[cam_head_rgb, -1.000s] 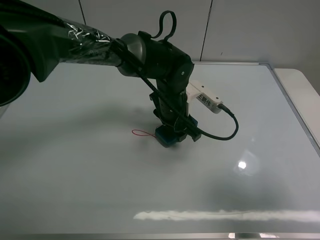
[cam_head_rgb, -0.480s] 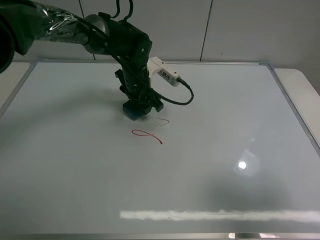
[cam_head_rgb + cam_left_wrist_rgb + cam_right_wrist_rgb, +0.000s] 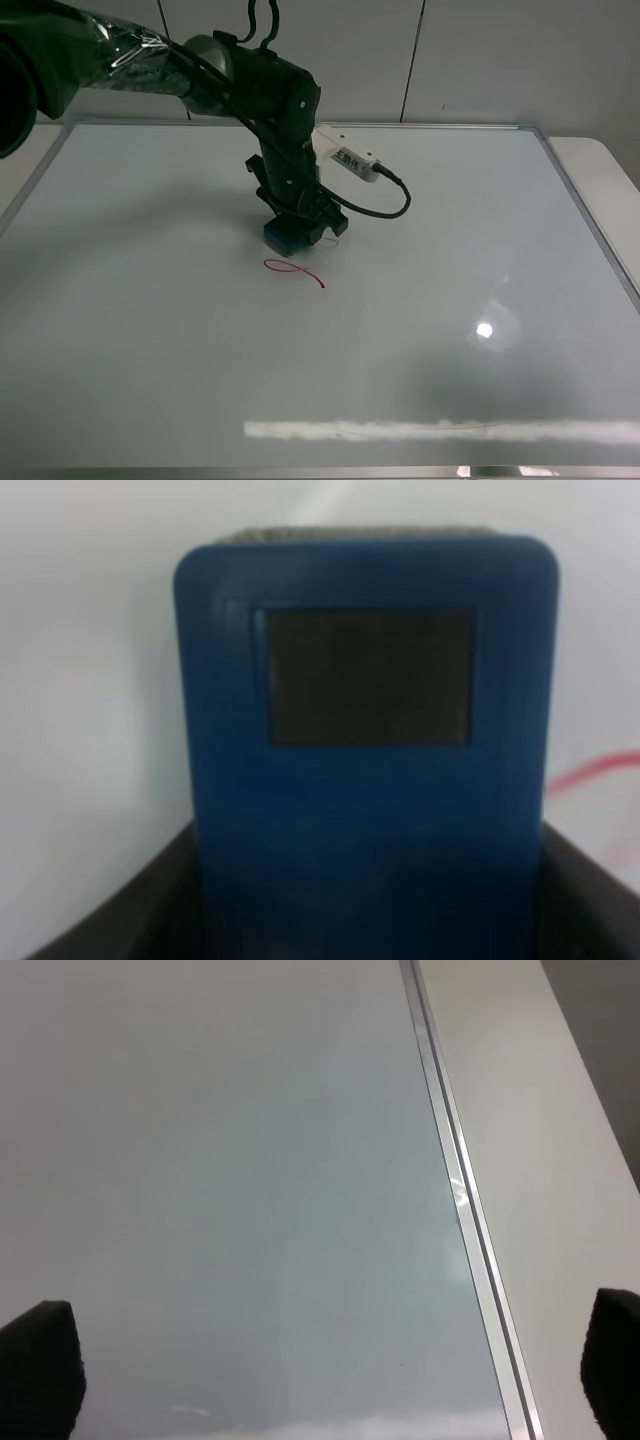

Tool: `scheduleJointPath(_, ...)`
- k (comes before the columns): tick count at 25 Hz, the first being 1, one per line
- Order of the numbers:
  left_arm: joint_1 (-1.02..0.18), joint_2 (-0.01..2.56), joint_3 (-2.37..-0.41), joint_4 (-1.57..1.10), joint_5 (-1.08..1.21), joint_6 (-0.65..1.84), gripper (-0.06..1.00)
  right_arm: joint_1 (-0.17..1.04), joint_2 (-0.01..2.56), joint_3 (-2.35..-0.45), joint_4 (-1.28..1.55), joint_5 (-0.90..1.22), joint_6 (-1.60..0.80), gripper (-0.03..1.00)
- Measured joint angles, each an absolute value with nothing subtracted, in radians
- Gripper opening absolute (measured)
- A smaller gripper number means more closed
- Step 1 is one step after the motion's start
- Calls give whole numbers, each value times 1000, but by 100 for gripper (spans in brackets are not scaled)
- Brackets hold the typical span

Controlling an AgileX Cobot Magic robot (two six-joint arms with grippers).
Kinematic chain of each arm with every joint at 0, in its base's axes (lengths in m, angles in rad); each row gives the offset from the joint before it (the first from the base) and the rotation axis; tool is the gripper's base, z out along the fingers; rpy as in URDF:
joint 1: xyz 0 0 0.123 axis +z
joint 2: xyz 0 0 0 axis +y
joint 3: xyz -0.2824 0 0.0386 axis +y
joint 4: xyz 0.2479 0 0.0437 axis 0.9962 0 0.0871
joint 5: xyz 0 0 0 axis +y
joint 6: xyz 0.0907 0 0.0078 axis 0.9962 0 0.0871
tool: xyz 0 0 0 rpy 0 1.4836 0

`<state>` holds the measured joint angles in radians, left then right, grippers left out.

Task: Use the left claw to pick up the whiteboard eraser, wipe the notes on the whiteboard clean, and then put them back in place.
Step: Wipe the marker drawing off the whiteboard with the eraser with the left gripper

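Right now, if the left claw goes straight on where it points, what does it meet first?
The whiteboard. The claw points down at it, so the eraser it holds would press there first, near the red notes. It may already touch; depth is unclear.

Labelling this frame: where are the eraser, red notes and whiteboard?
whiteboard eraser (image 3: 365,770), left wrist view, blue top face.
notes (image 3: 295,270), exterior high view, red loop's middle.
whiteboard (image 3: 450,300), exterior high view, bare surface.
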<state>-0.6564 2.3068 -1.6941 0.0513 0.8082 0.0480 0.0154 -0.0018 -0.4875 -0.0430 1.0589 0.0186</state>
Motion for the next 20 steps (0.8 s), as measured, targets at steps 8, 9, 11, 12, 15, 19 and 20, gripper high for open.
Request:
scheduleJointPath(8,-797,2312,-1688,-34,751,40,55,15,-2,-487,-43,1059,19,99)
scheduleJointPath(9,-809,2313,-1687,-41,747,40,55,15,-2,-487,-43,1059,19,99)
scheduleJointPath(11,-819,2315,-1681,-43,738,40,55,15,-2,-487,-43,1059,19,99)
scheduleJointPath(12,-819,2315,-1673,-45,728,40,55,15,-2,-487,-43,1059,19,99)
scheduleJointPath(15,-810,2295,-1609,-58,665,40,55,15,-2,-487,-43,1059,19,99)
scheduleJointPath(19,-786,2270,-1524,-78,557,40,55,15,-2,-487,-43,1059,19,99)
scheduleJointPath(20,-775,2265,-1508,-73,537,40,55,15,-2,-487,-43,1059,19,99)
